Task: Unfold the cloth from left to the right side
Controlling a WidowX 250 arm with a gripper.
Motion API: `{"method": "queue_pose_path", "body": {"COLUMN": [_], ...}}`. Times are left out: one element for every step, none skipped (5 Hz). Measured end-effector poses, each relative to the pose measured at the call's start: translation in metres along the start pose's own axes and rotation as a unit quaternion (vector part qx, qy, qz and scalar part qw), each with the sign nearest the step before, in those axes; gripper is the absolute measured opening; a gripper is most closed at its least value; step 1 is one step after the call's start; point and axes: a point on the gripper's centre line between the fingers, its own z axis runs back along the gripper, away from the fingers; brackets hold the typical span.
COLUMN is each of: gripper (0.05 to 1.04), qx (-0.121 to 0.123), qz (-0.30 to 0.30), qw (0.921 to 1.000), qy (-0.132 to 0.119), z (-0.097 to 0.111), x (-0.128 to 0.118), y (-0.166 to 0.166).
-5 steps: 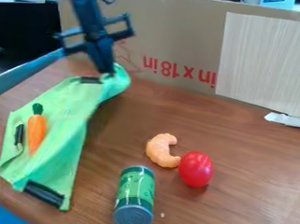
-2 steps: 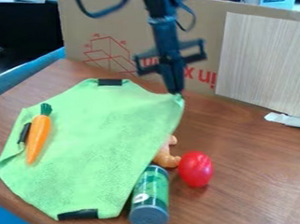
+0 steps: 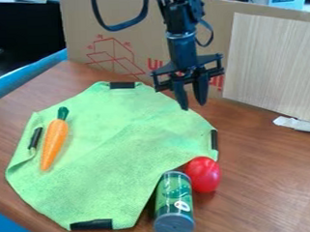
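With the cloth [image 3: 117,151] as dial and 12 at the view's top, my gripper [image 3: 192,105] is at 2 o'clock, fingers apart; the cloth lies spread on the table [image 3: 263,166]; the carrot [image 3: 54,144] rests on it toward 10 o'clock; the red object [image 3: 203,175] is at 4 o'clock; the can [image 3: 173,202] is at 5 o'clock.

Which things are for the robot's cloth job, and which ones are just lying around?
For the job:
- light green fabric cloth
- black two-fingered gripper, above the cloth

Just lying around:
- orange carrot with a green top, on the cloth
- shiny red oval thing
- green cylindrical can
- brown cardboard at the back
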Motion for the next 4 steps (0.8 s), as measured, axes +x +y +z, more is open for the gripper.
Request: {"method": "queue_pose_path", "body": {"gripper": [0.795, 1.001, 1.001, 1.001], "qx": [0.010, 0.001, 0.010, 0.009], "qz": [-0.013, -0.032, -0.066, -0.121], "qw": [0.9998, 0.9995, 0.9977, 0.9923], "qy": [0.009, 0.003, -0.008, -0.023], "z": [-0.003, 0.035, 0.080, 0.133], "x": [0.000, 0.006, 0.017, 0.025], "y": [0.013, 0.030, 0.052, 0.092]}}
